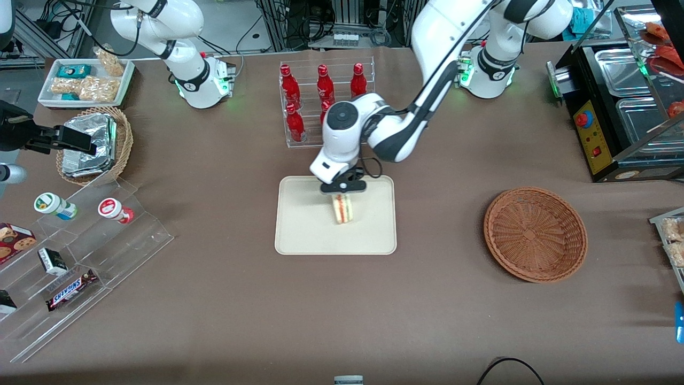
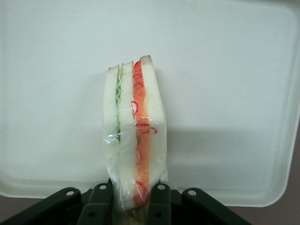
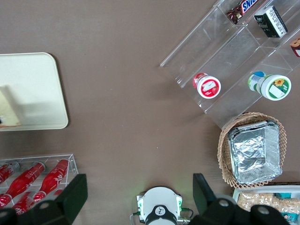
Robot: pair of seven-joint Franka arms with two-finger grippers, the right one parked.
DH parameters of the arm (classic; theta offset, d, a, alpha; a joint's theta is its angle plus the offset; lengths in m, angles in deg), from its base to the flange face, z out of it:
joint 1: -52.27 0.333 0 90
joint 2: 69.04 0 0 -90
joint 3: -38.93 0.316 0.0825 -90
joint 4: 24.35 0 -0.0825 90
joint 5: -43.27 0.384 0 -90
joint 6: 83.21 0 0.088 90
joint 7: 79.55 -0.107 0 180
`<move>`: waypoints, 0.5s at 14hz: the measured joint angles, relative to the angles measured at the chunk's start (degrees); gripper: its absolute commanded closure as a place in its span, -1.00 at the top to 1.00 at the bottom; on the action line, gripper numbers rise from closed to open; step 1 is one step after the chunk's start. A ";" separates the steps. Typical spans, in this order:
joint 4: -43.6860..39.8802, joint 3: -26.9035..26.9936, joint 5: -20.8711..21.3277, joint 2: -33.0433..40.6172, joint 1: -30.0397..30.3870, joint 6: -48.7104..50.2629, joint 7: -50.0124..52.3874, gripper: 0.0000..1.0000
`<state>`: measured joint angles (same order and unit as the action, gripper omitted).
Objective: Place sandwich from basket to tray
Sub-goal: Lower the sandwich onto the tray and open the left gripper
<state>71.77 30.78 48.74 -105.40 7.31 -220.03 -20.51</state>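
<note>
We can read only one text: "SNICKERS" on the brown candy bar [image 1: 71, 289], lying on the clear acrylic step stand [image 1: 80, 251]. The labels on the other packages on that stand and on the red bottles [image 1: 320, 88] are illegible to us.

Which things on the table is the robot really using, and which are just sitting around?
Being used:
- triangular white-bread sandwich with red filling, held over the tray
- flat cream rectangular tray
- round reddish-brown wicker basket, nothing in it
- the arm's tool, shut on the sandwich

Just sitting around:
- red bottles in a clear rack
- foil packets in a tan basket
- Snickers bar
</note>
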 measured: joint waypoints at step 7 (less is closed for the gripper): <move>-1.73 0.86 0.02 -2.09 -0.22 0.12 -2.37 -0.02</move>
<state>70.04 31.64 48.75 -107.49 7.09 -219.91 -22.87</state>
